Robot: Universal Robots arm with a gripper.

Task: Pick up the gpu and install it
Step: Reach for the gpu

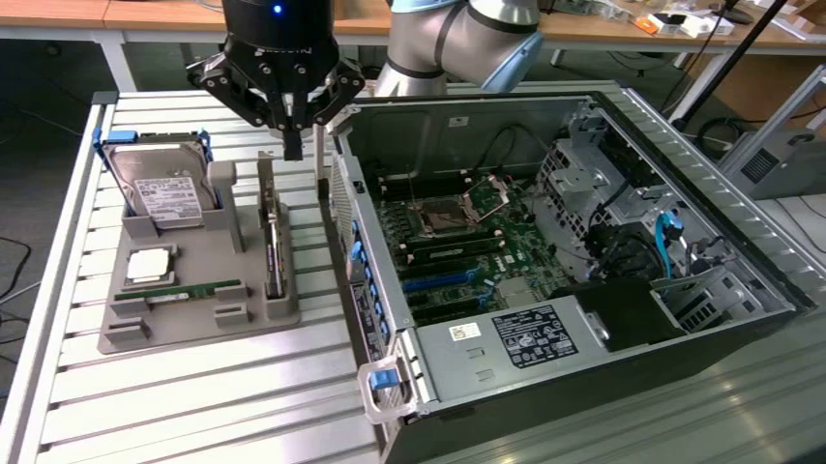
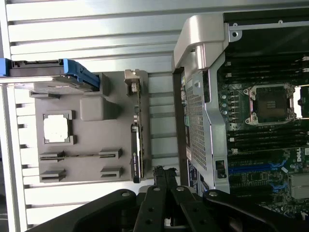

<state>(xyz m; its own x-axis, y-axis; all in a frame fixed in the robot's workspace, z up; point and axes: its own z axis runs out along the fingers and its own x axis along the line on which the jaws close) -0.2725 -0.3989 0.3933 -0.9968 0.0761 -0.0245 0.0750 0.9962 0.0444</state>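
The jaws are being held shut, empty, near the thin dark silver-bracketed gpu card [image 1: 271, 232], which is being propped edgewise in a grey plastic tray [image 1: 193, 317].

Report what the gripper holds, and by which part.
Nothing is held. The gripper is shut with nothing between its fingers; the gpu stands on edge in the grey tray, apart from it.

Arm [image 1: 452, 43]: cut off by the exterior view's upper edge.
Gpu [image 1: 273, 227]: stood on edge along the tray's [image 1: 193, 329] edge nearest the computer case [image 1: 581, 416]; lower edge sunk in its slot.
Hard drive [image 1: 165, 188]: lower part hidden behind its holder at a tray corner away from the case; label print too small to read.
Computer case: near corner ran off the exterior view's lower edge.
Power supply label [image 1: 536, 336]: text too small to read.
Gripper [image 2: 161, 173]: body cut off by the wrist picture's edge.
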